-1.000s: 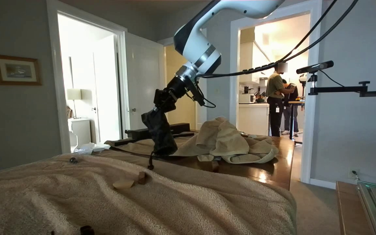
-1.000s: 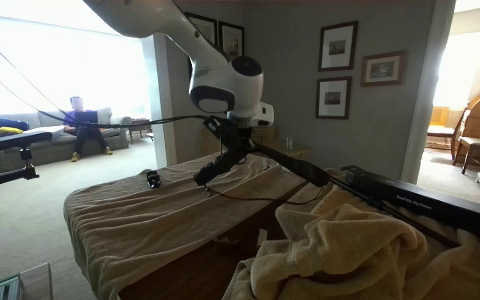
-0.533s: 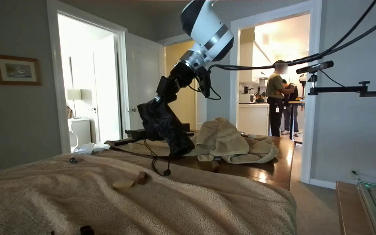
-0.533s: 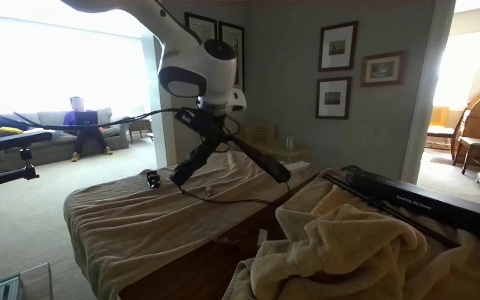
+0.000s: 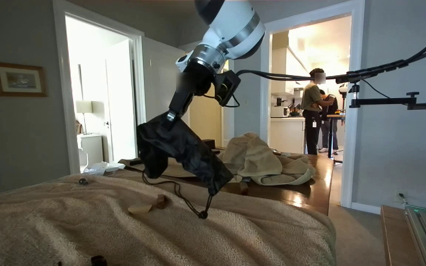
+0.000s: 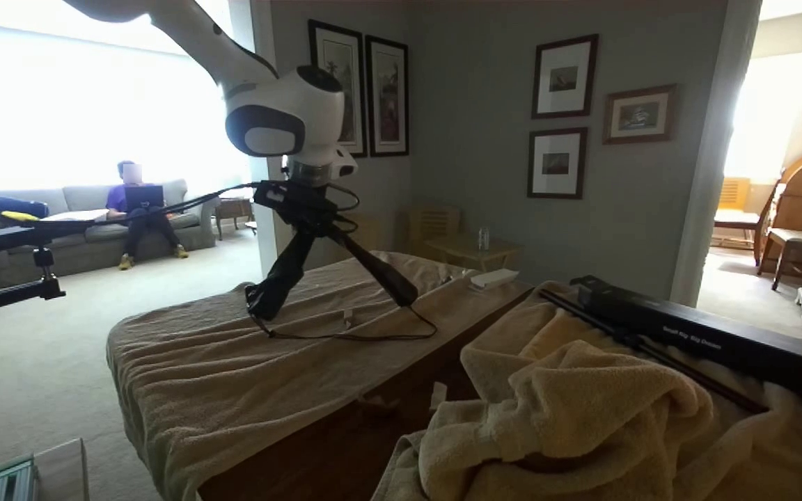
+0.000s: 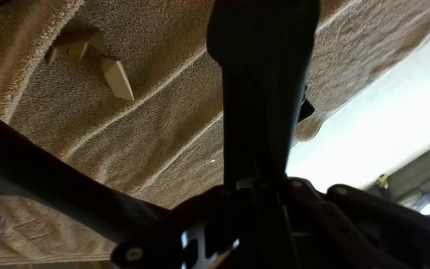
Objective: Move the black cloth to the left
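Gripper (image 5: 170, 117) is pinching the black drawstring pouch (image 5: 194, 152), which hangs in an upside-down V above the tan blanket (image 5: 168, 236), between its edges. My worry's the cord toggle (image 5: 203, 214): go left too low and it might hook the brown wooden block (image 5: 161, 201).

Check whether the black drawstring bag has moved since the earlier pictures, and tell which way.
Yes: in an exterior view, the black drawstring bag has moved toward the picture's left, farther from the long black box.
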`<state>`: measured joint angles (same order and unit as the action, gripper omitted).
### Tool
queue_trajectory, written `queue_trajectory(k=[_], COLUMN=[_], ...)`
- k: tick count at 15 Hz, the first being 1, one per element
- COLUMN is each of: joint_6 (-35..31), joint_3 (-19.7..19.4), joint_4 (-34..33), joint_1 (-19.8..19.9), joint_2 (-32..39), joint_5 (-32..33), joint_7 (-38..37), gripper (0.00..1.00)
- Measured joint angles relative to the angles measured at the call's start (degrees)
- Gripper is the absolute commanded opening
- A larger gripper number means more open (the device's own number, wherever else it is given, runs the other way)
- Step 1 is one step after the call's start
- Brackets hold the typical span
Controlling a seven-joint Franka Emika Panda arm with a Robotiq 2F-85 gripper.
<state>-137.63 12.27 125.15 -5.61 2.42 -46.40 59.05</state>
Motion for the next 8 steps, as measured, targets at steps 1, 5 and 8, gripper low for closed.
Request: queue_trajectory(k=[1, 5, 8], joint_6=[-0.35, -2.77, -5.11], joint_3=[0.23, 1.79, 3.39], joint_4=[0.20, 0.63, 0.61], joint_1=[-1.15, -5.06, -7.27], joint_2=[0.19, 2.35, 5.08], joint_5=[2.09, 11.38, 17.92], joint_7=[0.04, 0.06, -0.16], gripper=[0.00, 0.00, 0.00])
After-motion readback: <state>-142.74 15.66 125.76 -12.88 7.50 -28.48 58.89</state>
